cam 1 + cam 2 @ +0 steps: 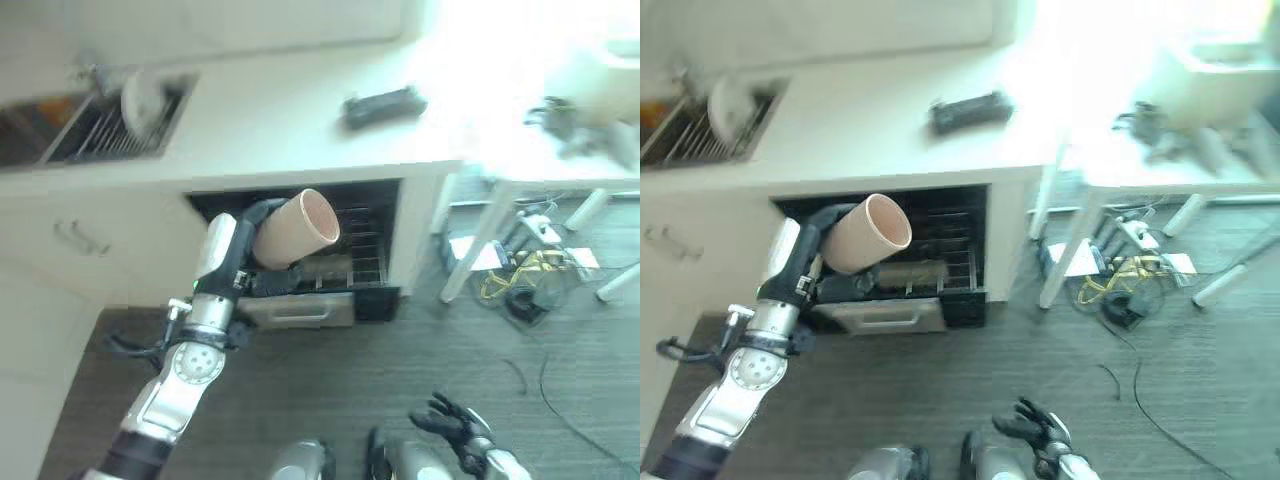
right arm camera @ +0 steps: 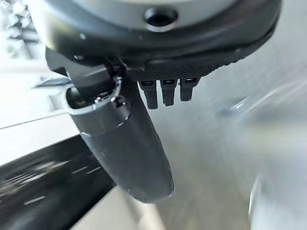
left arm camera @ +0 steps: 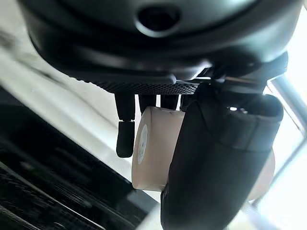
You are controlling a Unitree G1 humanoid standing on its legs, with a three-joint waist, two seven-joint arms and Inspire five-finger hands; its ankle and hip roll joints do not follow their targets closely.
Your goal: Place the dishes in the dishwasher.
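Note:
My left hand (image 1: pixel 262 216) is shut on a beige cup (image 1: pixel 298 228), holding it tilted with its mouth facing up and right, just in front of the open dishwasher (image 1: pixel 345 252). In the left wrist view the thumb (image 3: pixel 218 158) and fingers (image 3: pixel 125 136) wrap the cup (image 3: pixel 156 148). The dishwasher's dark wire rack (image 1: pixel 945 265) is pulled partly out below the cup. A white plate (image 1: pixel 140 100) stands in the sink rack (image 1: pixel 110 125) on the counter at the far left. My right hand (image 1: pixel 458 428) hangs low near the floor with its fingers relaxed and nothing in it.
A dark object (image 1: pixel 383 105) lies on the white counter (image 1: pixel 280 130) above the dishwasher. White table legs (image 1: pixel 478 240) and a tangle of cables (image 1: pixel 520 280) stand to the right on the dark wood floor. A cabinet handle (image 1: pixel 78 238) shows left of the dishwasher.

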